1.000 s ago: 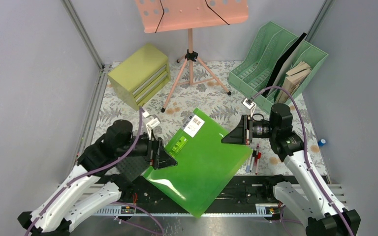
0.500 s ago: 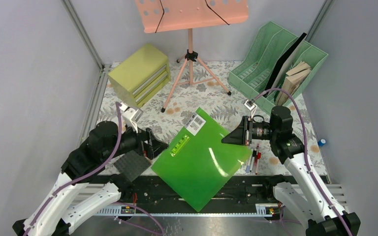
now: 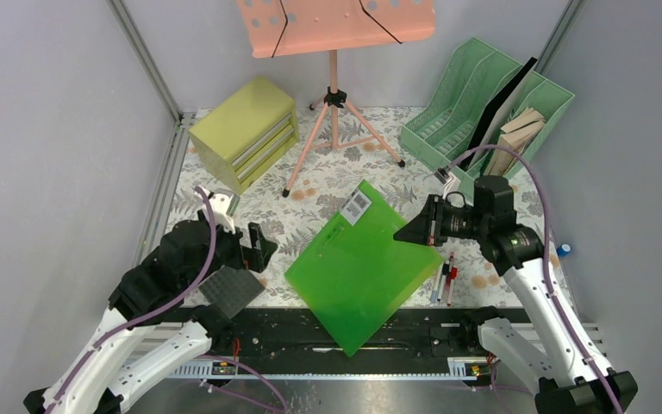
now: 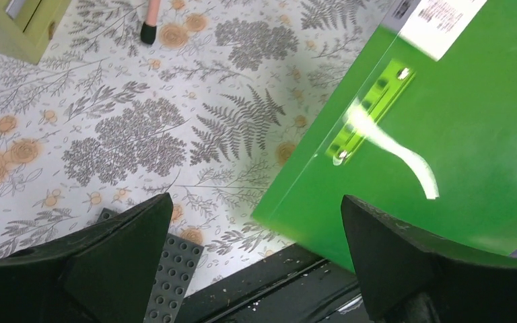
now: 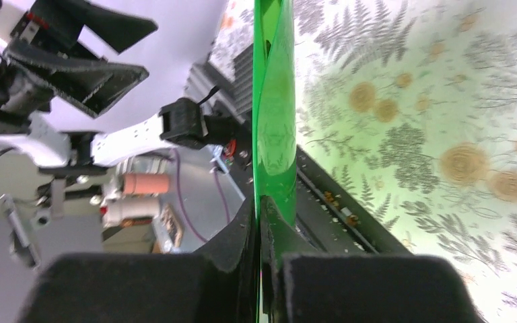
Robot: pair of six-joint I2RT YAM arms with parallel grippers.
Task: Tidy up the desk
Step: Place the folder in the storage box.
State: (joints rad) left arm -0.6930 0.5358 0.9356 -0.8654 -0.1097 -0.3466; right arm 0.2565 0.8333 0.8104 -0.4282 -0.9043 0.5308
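Note:
A green plastic folder with a barcode label is lifted and tilted above the fern-printed desk. My right gripper is shut on the folder's right edge; the right wrist view shows the folder edge-on pinched between the jaws. My left gripper is open and empty, left of the folder and apart from it. In the left wrist view the folder fills the right side and the left gripper stands wide open over the desk.
A grey studded plate lies by the left gripper. Pens lie under the right arm. An olive drawer cabinet, a pink music stand and green file racks holding books stand at the back.
My left gripper drew back to the left. My right gripper turned a little with the folder, which hangs from it alone.

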